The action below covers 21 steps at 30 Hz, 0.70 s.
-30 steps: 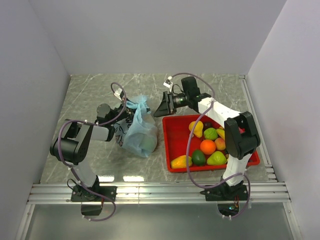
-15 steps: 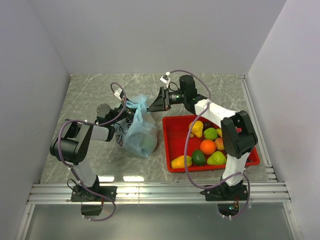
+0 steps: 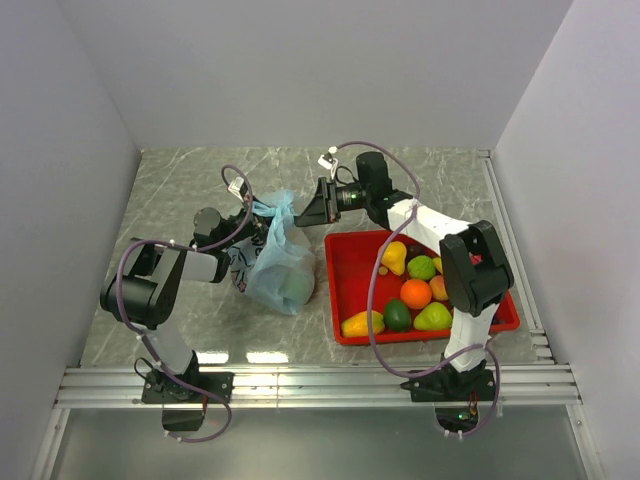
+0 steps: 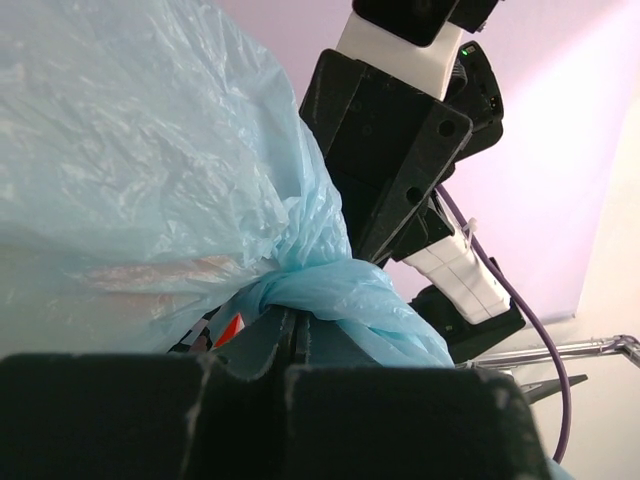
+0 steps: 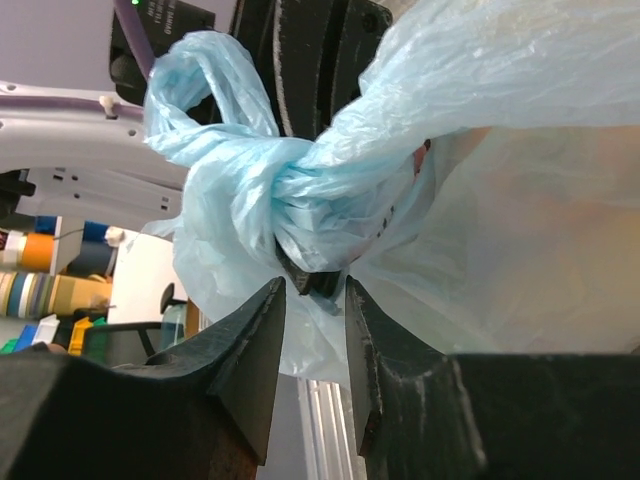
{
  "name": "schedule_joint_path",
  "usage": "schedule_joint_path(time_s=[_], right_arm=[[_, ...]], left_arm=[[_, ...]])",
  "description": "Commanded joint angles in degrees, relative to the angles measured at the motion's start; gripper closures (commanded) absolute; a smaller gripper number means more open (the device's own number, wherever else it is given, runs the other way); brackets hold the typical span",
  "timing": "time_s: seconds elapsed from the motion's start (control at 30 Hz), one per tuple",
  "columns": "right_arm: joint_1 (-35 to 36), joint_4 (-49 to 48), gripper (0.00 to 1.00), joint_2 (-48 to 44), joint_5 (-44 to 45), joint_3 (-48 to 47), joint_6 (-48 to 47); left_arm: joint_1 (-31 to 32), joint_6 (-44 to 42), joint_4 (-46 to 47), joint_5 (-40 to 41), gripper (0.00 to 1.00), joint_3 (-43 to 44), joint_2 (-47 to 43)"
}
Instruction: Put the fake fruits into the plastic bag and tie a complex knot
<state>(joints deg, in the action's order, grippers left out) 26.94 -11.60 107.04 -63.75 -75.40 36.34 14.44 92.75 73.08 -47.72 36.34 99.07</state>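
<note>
Clamps left gripper (image 4: 295,338) hard on the twisted neck of the plastic bag (image 4: 130,150), right under the knot (image 4: 335,285). Aims right gripper (image 5: 315,300) at that knot from the right-edge side, jaws parted by a narrow slit, tips just short of the plastic, gripping nothing. Shows knot as a bunched light-blue twist, one looped end poking out beside it in the right wrist view. Puts bag left of centre on the worktop (image 3: 190,190), long axis running far edge to near edge, knotted end toward the far edge, bulging end toward the near edge. Reveals dim green and peach shapes through the film; cannot tell which fruits. Places red tray (image 3: 350,265) just beside the bag, toward the right edge. Holds loose fake fruits (image 3: 415,293) in the tray: yellow, green and orange pieces, bunched together, seen mostly in its middle part.
</note>
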Motion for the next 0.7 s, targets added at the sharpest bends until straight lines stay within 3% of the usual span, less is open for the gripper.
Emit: schedule_joint_path(time_s=[0.0, 0.13, 0.23, 0.27, 0.37, 0.43, 0.47, 0.53, 0.67], right_arm=[[0.7, 0.6, 0.62, 1.2, -1.0, -0.3, -2.2], [1.1, 2.1, 0.63, 1.9, -0.2, -1.4, -4.0], [1.2, -0.2, 0.74, 2.0, 0.4, -1.1, -2.2], [1.1, -0.5, 0.84, 1.8, 0.5, -0.8, -2.1], [1.3, -0.7, 0.93, 1.2, 0.7, -0.6, -2.7], [1.3, -1.1, 0.9, 1.0, 0.5, -0.7, -2.2], [1.2, -1.2, 0.78, 0.7, 0.4, -0.5, -2.1], [1.2, -1.4, 0.71, 0.5, 0.6, -0.5, -2.3], [1.2, -1.6, 0.69, 1.1, 0.7, -1.1, -2.3]], left_arm=[[0.2, 0.5, 7.2, 0.4, 1.0, 1.3, 0.1], [0.2, 0.8, 7.6, 0.4, 1.0, 1.5, 0.3], [0.2, 0.9, 8.0, 0.4, 1.0, 1.5, 0.7], [0.2, 1.0, 8.1, 0.3, 1.0, 1.5, 0.6], [0.1, 0.9, 8.0, 0.4, 1.0, 1.5, 0.5], [-0.1, 0.9, 8.0, 0.4, 1.0, 1.2, 0.6], [-0.1, 1.0, 8.1, 0.4, 1.0, 1.3, 0.5], [-0.1, 1.0, 8.1, 0.2, 1.0, 1.4, 0.6], [-0.1, 0.9, 8.1, 0.3, 1.0, 1.4, 0.6]])
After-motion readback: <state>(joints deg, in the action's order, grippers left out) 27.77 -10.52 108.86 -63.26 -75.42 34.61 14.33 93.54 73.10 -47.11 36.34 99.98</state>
